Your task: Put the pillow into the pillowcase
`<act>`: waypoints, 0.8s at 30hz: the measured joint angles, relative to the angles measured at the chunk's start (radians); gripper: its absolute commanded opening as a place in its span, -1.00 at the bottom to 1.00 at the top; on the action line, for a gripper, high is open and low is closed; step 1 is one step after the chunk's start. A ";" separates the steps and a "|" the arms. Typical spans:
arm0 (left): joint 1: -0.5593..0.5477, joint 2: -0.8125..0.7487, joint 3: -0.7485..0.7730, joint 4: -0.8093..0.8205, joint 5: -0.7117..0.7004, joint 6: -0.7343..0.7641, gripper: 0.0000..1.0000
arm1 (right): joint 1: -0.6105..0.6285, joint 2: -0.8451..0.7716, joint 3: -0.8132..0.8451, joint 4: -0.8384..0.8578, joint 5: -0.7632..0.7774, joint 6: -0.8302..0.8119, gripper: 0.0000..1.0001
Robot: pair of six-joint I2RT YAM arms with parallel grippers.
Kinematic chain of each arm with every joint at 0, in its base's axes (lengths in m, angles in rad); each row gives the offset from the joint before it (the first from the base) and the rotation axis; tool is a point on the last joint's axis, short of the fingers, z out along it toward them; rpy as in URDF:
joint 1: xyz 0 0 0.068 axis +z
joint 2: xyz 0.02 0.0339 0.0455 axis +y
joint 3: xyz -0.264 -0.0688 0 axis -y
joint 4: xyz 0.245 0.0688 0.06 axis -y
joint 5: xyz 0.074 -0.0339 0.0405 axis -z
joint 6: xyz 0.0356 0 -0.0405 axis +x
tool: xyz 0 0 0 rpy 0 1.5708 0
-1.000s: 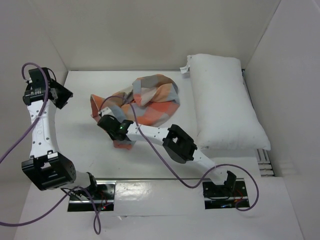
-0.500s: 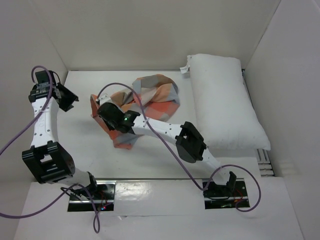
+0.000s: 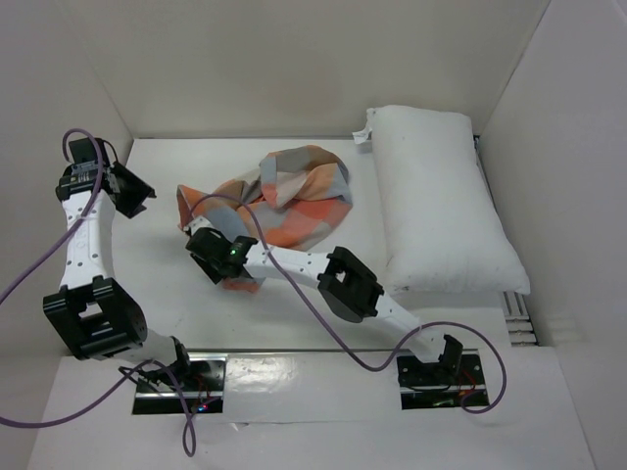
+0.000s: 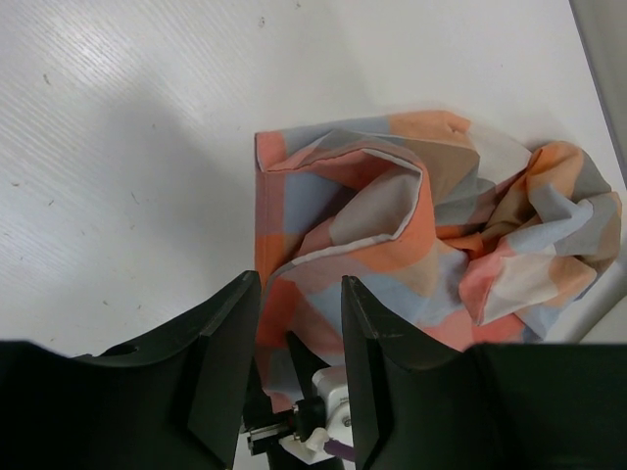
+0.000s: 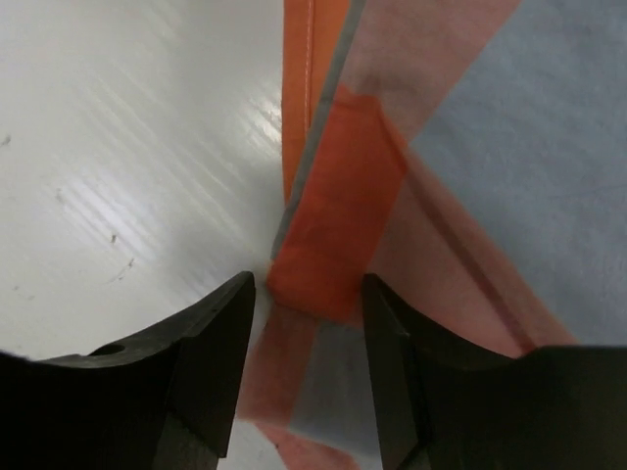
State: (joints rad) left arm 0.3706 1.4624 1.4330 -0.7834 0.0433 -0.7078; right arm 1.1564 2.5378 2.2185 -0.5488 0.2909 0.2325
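— Where's the pillowcase (image 3: 294, 196)?
— Crumpled mid-frame; the pillow (image 3: 436, 196) lies just right of it.
— And the grippers?
— Right gripper (image 5: 306, 289): jaws apart, straddling the pillowcase's lower-left corner. Left gripper (image 4: 299, 284), upper left: jaws parted, empty.

left hand (image 4: 299, 294) parted, right hand (image 5: 308, 291) parted, low

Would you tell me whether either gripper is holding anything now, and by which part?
Nothing is gripped. The right gripper stands open astride the pillowcase at its orange hem; the left gripper hangs open, empty.
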 measured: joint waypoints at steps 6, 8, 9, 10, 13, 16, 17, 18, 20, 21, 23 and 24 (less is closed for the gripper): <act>0.000 0.006 0.000 0.000 0.035 0.005 0.03 | 0.004 0.006 0.000 0.001 0.009 -0.012 -0.69; 0.000 0.013 0.000 0.000 0.041 0.005 0.03 | 0.004 0.006 0.000 0.001 0.015 -0.016 -0.98; 0.000 0.015 0.000 0.000 0.043 0.007 0.03 | 0.004 0.006 0.000 0.000 0.021 -0.013 -1.00; 0.000 0.019 0.000 0.000 0.047 0.012 0.03 | 0.004 0.005 -0.002 0.000 0.027 -0.012 -1.00; 0.000 0.027 0.000 0.001 0.054 0.024 0.03 | 0.004 -0.031 -0.060 0.009 0.043 -0.010 -1.00; 0.000 0.033 -0.001 0.003 0.068 0.030 0.03 | 0.004 -0.124 -0.172 0.012 0.054 -0.009 -1.00; 0.000 0.035 -0.003 0.007 0.072 0.036 0.03 | 0.002 -0.173 -0.221 0.016 0.055 -0.006 -1.00; 0.000 0.039 -0.014 0.018 0.076 0.048 0.03 | -0.003 -0.225 -0.269 0.018 0.055 -0.006 -1.00; 0.000 0.047 -0.045 0.032 0.086 0.060 0.03 | -0.010 -0.359 -0.374 0.025 0.045 -0.005 -1.00; 0.000 0.050 -0.069 0.043 0.092 0.072 0.03 | -0.015 -0.431 -0.423 0.029 0.040 -0.005 -1.00; -0.001 0.054 -0.134 0.065 0.106 0.085 0.06 | -0.034 -0.561 -0.496 0.037 0.024 -0.003 -1.00; -0.005 0.054 -0.175 0.076 0.117 0.095 0.10 | -0.046 -0.618 -0.521 0.040 0.019 0.000 -1.00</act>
State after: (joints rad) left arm 0.3660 1.5162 1.2575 -0.7074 0.1600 -0.6132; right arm 1.1107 1.9202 1.6974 -0.5087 0.3096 0.2325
